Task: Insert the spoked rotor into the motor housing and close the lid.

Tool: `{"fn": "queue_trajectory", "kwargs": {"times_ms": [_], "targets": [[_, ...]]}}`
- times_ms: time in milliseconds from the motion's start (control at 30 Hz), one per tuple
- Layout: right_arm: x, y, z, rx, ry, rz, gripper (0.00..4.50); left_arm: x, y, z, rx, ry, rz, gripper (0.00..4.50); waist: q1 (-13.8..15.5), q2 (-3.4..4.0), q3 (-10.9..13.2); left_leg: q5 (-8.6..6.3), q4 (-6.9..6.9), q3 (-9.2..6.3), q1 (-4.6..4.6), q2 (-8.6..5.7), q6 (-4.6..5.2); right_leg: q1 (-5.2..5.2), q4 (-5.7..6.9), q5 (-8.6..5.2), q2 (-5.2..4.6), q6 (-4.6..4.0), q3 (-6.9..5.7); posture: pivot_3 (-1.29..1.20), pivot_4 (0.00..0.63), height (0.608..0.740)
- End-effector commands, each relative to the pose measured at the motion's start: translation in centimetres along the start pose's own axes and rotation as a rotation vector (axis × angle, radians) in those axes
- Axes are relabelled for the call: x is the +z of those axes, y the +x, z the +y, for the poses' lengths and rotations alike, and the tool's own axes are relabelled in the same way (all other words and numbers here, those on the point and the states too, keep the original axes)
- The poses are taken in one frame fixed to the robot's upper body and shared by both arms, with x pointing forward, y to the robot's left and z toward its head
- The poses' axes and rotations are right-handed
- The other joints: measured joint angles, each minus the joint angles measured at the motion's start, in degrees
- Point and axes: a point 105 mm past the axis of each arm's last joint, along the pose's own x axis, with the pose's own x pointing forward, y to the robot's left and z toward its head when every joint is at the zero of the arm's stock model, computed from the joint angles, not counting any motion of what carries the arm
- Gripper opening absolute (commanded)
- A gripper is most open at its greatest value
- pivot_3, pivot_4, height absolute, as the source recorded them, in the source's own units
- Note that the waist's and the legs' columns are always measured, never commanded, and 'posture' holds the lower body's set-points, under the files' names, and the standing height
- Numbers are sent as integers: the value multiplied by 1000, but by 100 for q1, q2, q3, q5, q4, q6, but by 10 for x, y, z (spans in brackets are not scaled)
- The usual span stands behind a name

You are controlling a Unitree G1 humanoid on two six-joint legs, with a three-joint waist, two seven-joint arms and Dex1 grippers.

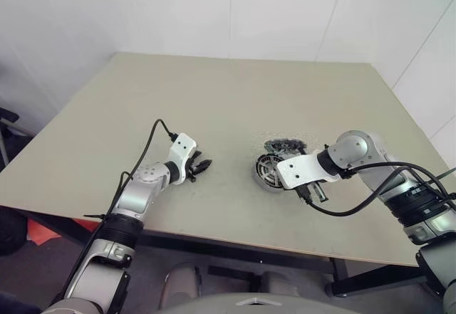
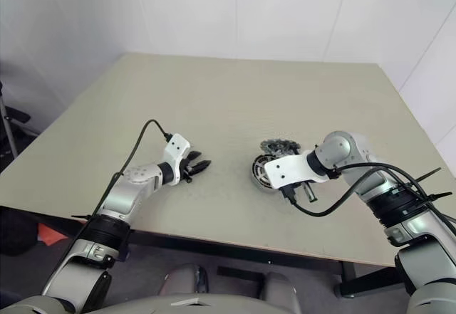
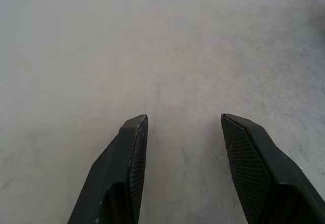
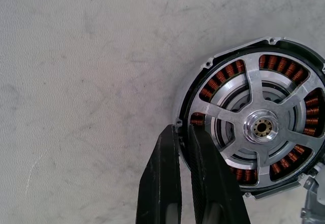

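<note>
Both head views are evenly and softly lit, with pale walls and a table [image 1: 214, 114] free of hard glare; the light seems to come from overhead, since shadows under the arms are faint and short. Straight lines bow slightly toward the frame edges. In the left wrist view the tabletop is bright and washed out toward the upper left, and the dark fingertips [image 3: 133, 148] at the bottom look sharp. The right wrist view is sharp: the rotor [image 4: 261, 127] spokes carry mild sheen, and copper windings in the housing [image 4: 195, 82] are crisp.
</note>
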Motion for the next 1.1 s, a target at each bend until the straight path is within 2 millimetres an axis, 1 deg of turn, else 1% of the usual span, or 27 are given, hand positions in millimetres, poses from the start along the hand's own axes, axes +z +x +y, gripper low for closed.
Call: {"fn": "queue_trajectory", "kwargs": {"times_ms": [33, 167, 267, 333, 467, 533, 600, 667, 767, 900, 1033, 1100], "targets": [[7, -21, -13, -81, 101, -43, 74, 13, -1, 1, 14, 20, -47, 2429, 0, 1, 1, 0, 0, 0, -1, 0, 0, 0, -3, 1, 0, -2, 0, 0, 0, 740], [22, -37, -27, -124, 412, -179, 74, 11, -1, 1, 20, 12, -49, 2429, 5, 6, 4, 1, 0, 1, -8, -1, 2, -3, -5, 3, 0, -4, 1, 0, 0, 740], [34, -51, -28, -80, 543, -243, 74, 10, -1, 0, 22, 7, -50, 2429, 20, 14, 7, 1, -1, 1, -16, 0, 2, -13, 6, 4, 1, -6, 1, 0, 0, 740], [44, -57, -27, -34, 660, -294, 74, 11, -2, -1, 22, 6, -60, 2429, 36, 14, 7, 0, -5, 0, -17, 0, 2, -23, 26, 4, 0, -6, 0, 0, 0, 740], [56, -60, -31, -9, 848, -339, 74, 17, -4, -1, 29, 0, -94, 2429, 54, 15, 7, 2, -19, -1, -18, 5, -5, -36, 44, 0, 4, -13, -3, 0, 0, 740], [61, -59, -35, -4, 907, -349, 74, 17, -5, 1, 35, 0, -96, 2429, 55, 15, 7, 2, -18, -1, -25, 4, -6, -43, 44, 0, 4, -13, -3, 0, 0, 740], [63, -55, -42, -3, 1006, -352, 74, 16, -6, 1, 40, 0, -92, 2429, 45, 15, 7, 3, -16, 0, -33, 3, -9, -54, 44, 0, 4, -12, -2, 0, 0, 740], [60, -49, -51, -27, 1131, -335, 74, 15, -7, 2, 45, 0, -91, 2429, 16, 15, 7, 8, -16, 0, -37, 4, -17, -67, 50, 0, 4, -12, -1, 0, 0, 740], [58, -41, -56, -21, 1234, -319, 74, 14, -10, 3, 54, -1, -89, 2429, 33, 14, 8, 17, -17, -3, -39, 4, -32, -76, 58, 0, 6, -12, -1, 0, 0, 740], [62, -29, -57, 4, 1260, -310, 74, 12, -14, 6, 73, -1, -86, 2429, 69, 14, 8, 19, -17, -2, -49, 2, -37, -83, 57, 0, 5, -11, 2, 0, 0, 740], [56, -13, -54, 3, 1300, -266, 74, 11, -18, 8, 88, -3, -87, 2429, 71, 14, 8, 21, -20, -2, -50, 3, -42, -85, 59, 0, 5, -11, 1, 0, 0, 740], [60, -10, -55, 24, 1309, -282, 74, 11, -19, 9, 94, -3, -84, 2429, 70, 14, 8, 22, -20, -2, -49, 3, -45, -84, 61, 0, 5, -11, 1, 0, 0, 740]]}}
